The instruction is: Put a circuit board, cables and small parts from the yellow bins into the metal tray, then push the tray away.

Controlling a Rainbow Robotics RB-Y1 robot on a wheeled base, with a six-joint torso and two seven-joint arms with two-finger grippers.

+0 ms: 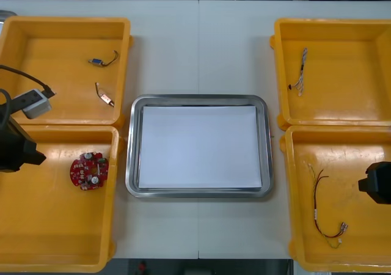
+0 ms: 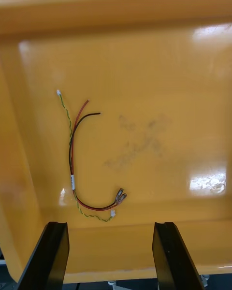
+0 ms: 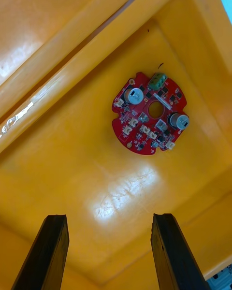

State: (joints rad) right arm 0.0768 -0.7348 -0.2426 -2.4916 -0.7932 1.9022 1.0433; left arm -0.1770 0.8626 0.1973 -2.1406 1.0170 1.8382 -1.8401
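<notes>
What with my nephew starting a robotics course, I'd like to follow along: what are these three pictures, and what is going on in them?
This is a two-armed robot at a light table. The front view looks down from above the arms; the two upright pictures come from a camera on each wrist, with that arm's two black fingers in the foreground. Four yellow bins flank a metal tray, white inside, nothing in it yet. The left end effector hovers open over the round red circuit board in a near bin. The right end effector hovers open over a red, black and yellow cable bundle. The far bins hold small parts and a twisted cable. Nothing is held.
</notes>
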